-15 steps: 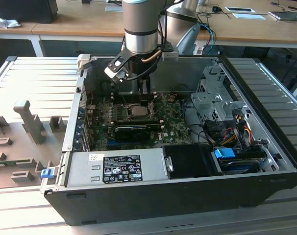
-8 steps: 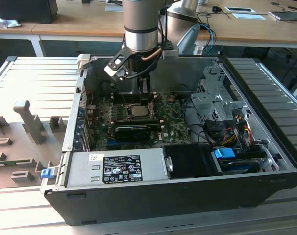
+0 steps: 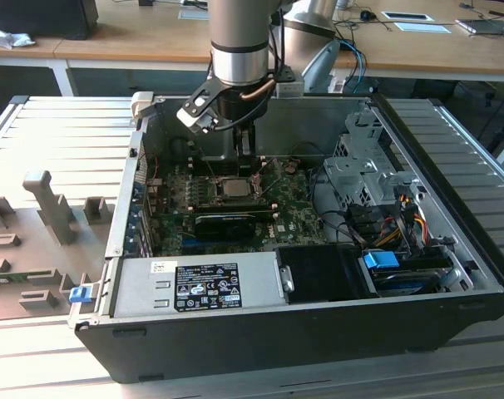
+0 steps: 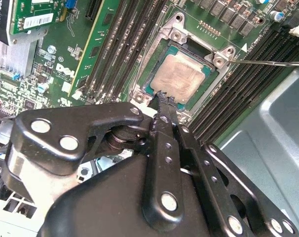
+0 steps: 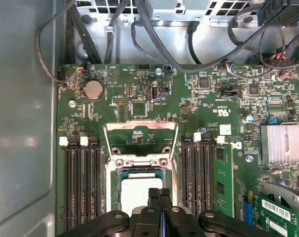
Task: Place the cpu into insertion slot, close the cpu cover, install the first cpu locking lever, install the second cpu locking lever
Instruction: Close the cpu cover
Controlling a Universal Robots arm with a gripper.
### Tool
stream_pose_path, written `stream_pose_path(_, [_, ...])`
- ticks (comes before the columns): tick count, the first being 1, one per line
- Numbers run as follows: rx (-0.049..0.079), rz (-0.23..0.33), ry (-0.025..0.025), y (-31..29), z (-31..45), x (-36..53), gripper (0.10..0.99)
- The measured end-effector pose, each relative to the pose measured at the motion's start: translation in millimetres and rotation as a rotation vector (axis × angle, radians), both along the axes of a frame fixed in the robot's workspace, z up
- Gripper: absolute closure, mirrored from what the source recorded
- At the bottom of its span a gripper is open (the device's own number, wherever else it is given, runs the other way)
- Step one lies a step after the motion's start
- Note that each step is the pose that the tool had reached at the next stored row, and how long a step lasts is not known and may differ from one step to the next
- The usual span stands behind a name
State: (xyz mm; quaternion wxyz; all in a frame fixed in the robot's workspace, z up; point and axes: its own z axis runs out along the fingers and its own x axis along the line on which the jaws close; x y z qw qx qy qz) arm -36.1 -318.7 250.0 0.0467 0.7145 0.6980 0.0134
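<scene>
The cpu (image 4: 181, 76) is a silver-grey square lying flat in the insertion slot (image 5: 139, 171) on the green motherboard; it also shows in the first wrist view (image 5: 134, 195) and the exterior view (image 3: 233, 186). The cpu cover (image 5: 139, 126) is a silver frame swung open, away from the socket, with the board visible through its window. A thin metal locking lever (image 4: 268, 62) sticks out sideways past the socket. My gripper (image 4: 163, 98) is shut with nothing between its fingers, its tips just above the cpu's edge; it is also seen in the exterior view (image 3: 245, 158).
Black memory slots (image 5: 83, 177) flank the socket on both sides. A long black finned card (image 3: 227, 220) lies in front of it. The power supply (image 3: 198, 283), drive cage (image 3: 360, 166), cable bundles (image 5: 154, 39) and case walls crowd the space.
</scene>
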Motion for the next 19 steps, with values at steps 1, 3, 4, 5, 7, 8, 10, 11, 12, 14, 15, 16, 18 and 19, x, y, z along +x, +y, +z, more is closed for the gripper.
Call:
stream_pose_path(1, [0.0, 0.0, -0.0001, 0.0, 0.5, 0.0, 0.98])
stream_pose_path(3, [0.0, 0.0, 0.0, 0.1, 1.4, 0.1, 0.98])
stream_pose_path(4, [0.0, 0.0, 0.0001, 0.2, 2.4, 0.0, 0.98])
stream_pose_path(5, [0.0, 0.0, 0.0001, 0.4, 3.1, 0.0, 0.98])
stream_pose_path(7, [-0.004, 0.0, 0.0, 1.5, 8.5, 0.0, 0.98])
stream_pose_path(8, [-0.006, 0.0, 0.0, 1.8, 12.5, 0.0, 0.98])
stream_pose_path(10, [-0.007, 0.0, 0.0, 2.0, 22.1, 0.0, 0.98])
stream_pose_path(11, [-0.008, 0.0, 0.0, 2.2, 25.0, 0.0, 0.98])
stream_pose_path(12, [-0.008, 0.0, 0.0, 2.2, 26.3, 0.0, 0.98])
stream_pose_path(14, [-0.008, 0.0, 0.0, 2.2, 29.1, 0.0, 0.98])
stream_pose_path(15, [-0.008, 0.0, -0.0001, 2.2, 30.2, 0.0, 0.98])
stream_pose_path(16, [-0.008, 0.0, 0.0, 2.3, 31.7, 0.0, 0.98])
stream_pose_path(18, [-0.008, 0.0, 0.0, 2.4, 34.0, 0.0, 0.98])
stream_pose_path(19, [-0.008, 0.0, 0.0, 2.4, 34.9, 0.1, 0.98])
